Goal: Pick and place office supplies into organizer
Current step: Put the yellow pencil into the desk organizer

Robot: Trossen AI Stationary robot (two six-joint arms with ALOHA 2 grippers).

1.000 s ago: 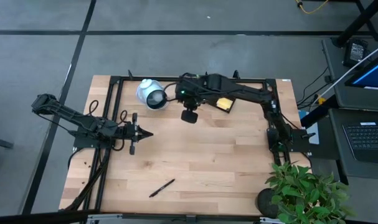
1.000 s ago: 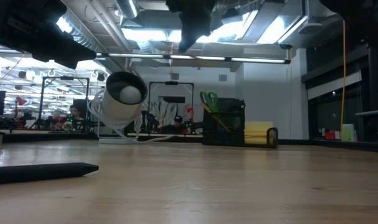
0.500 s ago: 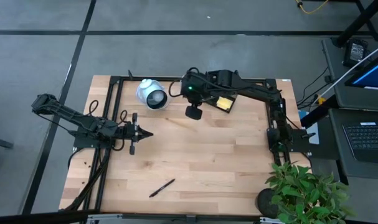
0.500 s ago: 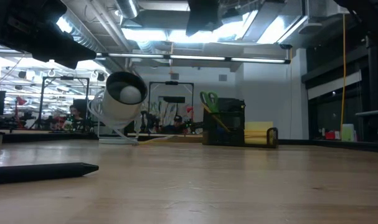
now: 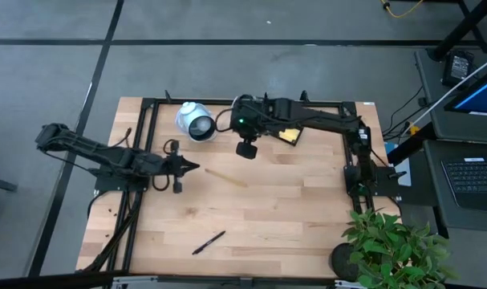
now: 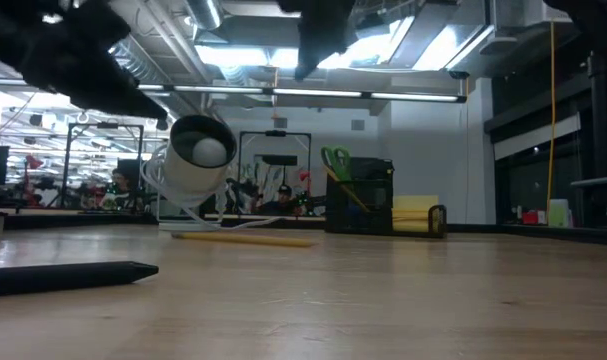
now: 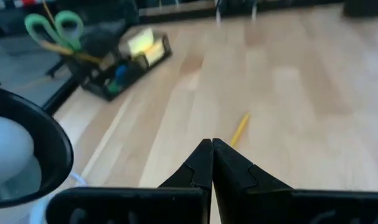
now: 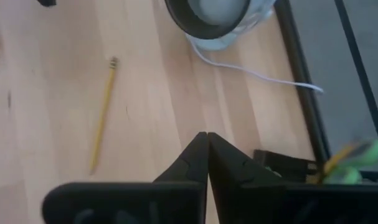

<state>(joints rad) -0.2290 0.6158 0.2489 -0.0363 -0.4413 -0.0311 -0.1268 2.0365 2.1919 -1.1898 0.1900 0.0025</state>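
Observation:
A wooden pencil [image 5: 225,177] lies flat on the table between my two grippers; it also shows in the right wrist view [image 8: 103,115] and the left wrist view [image 7: 240,129]. A black pen [image 5: 209,242] lies near the front edge. The black organizer [image 6: 361,195] stands at the far edge, with green-handled scissors [image 6: 335,160] upright in it and a yellow sticky pad [image 6: 415,215] at its side. My right gripper [image 5: 245,149] hangs shut above the table, just left of the organizer, holding nothing. My left gripper [image 5: 195,167] is shut and empty, its tips just short of the pencil's left end.
A white round device [image 5: 195,122] with a trailing white cord [image 8: 257,74] sits at the far edge, left of the organizer. A potted plant [image 5: 387,249] crowds the near right corner. Bare wood lies across the middle and the near half of the table.
The pencil was not on the table a second ago; now it lies flat between the grippers. My left gripper has swung slightly toward the far edge, still shut. My right gripper hangs in about the same place.

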